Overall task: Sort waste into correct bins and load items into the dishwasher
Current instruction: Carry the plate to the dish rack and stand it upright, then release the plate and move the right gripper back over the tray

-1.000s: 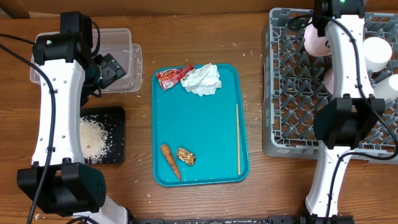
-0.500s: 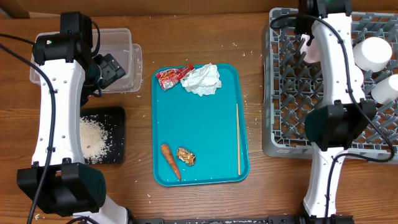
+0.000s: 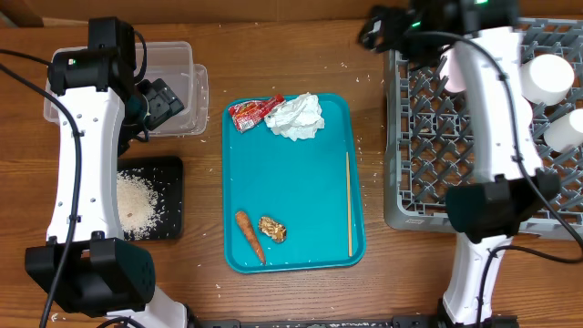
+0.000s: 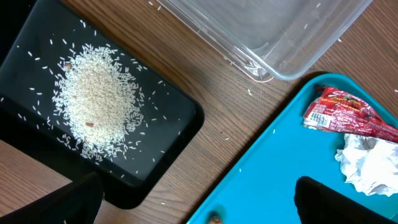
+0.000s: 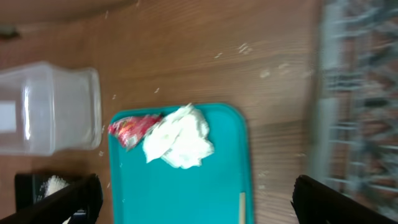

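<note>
A teal tray (image 3: 301,219) holds a red wrapper (image 3: 252,112), a crumpled white tissue (image 3: 296,117), a chopstick (image 3: 348,202), a carrot (image 3: 250,236) and a brown food scrap (image 3: 272,229). The grey dishwasher rack (image 3: 428,155) at right holds a pink cup (image 3: 453,68) and white cups (image 3: 553,77). My right gripper (image 3: 378,27) hangs open and empty just left of the rack's far corner; its view looks down on the tissue (image 5: 179,137) and wrapper (image 5: 130,129). My left gripper (image 3: 159,102) is open and empty by the clear bin (image 3: 178,64).
A black bin (image 3: 141,199) with a heap of rice lies left of the tray, below the clear bin. Loose rice grains dot the wooden table. The left wrist view shows the rice bin (image 4: 93,112), the clear bin's corner (image 4: 267,31) and the tray's edge (image 4: 280,162).
My right gripper has opened and swung left from above the rack to past its left edge, leaving the pink cup in the rack. The left arm has not moved.
</note>
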You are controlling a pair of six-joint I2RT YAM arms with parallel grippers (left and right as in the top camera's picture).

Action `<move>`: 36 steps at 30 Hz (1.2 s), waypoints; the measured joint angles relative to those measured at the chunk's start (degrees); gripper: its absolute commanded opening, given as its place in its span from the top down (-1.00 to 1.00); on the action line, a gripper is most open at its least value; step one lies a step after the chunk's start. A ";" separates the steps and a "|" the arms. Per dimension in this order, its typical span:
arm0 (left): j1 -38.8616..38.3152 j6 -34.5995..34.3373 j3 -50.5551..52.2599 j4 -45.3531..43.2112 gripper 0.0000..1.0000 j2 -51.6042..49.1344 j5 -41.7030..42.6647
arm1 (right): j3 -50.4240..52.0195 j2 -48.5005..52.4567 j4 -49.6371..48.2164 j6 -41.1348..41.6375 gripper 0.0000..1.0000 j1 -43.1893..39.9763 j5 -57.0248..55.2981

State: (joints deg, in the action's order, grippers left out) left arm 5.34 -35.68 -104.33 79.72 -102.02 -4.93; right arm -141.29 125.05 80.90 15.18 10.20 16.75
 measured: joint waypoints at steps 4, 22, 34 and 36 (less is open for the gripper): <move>0.00 0.00 0.00 0.00 -0.99 0.00 0.00 | 5.88 1.51 -4.92 -0.02 -1.00 3.85 1.29; 0.00 0.00 0.00 0.00 -1.00 0.00 0.00 | 13.22 3.91 4.33 -0.26 -1.00 15.21 -4.42; 0.00 0.00 0.00 0.00 -0.99 0.00 0.00 | 15.10 3.91 -6.58 1.55 -1.00 19.50 -10.75; 0.00 0.00 0.00 -0.02 -1.00 0.00 -0.02 | 15.10 3.91 -7.43 1.81 -1.00 19.45 -11.08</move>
State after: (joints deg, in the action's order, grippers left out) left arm 5.34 -35.68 -104.33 79.70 -102.02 -4.95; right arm -126.19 128.97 73.47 16.99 29.65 5.67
